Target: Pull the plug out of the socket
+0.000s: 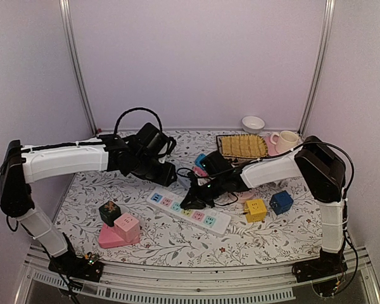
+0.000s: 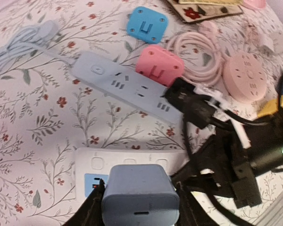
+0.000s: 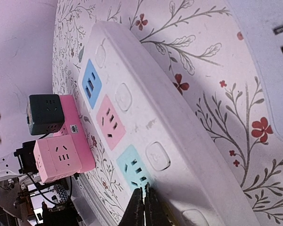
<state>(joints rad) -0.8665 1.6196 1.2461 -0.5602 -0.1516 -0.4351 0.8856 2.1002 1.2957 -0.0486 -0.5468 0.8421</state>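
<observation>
Grip set: left pincer (image 2: pixel 139 212) pinches the plug (image 2: pixel 140 190), right pincer (image 3: pixel 142 207), pressed together, steadies the strip (image 3: pixel 188 141); plug is off; next, set it down.

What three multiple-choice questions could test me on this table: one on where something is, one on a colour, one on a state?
1. Where is the yellow cube?
A) at the far left
B) beside the blue cube, at the right
C) up in the air

2. What colour is the plug in the left gripper?
A) red
B) yellow
C) grey-blue

3. How do the fingers of the right gripper stand?
A) shut together
B) wide open
C) half open

Answers:
1 B, the top view shows the two cubes side by side near the right arm.
2 C, the left wrist view shows a grey-blue block between the dark fingers.
3 A, the right wrist view shows the tips pressed together over the white power strip.
</observation>
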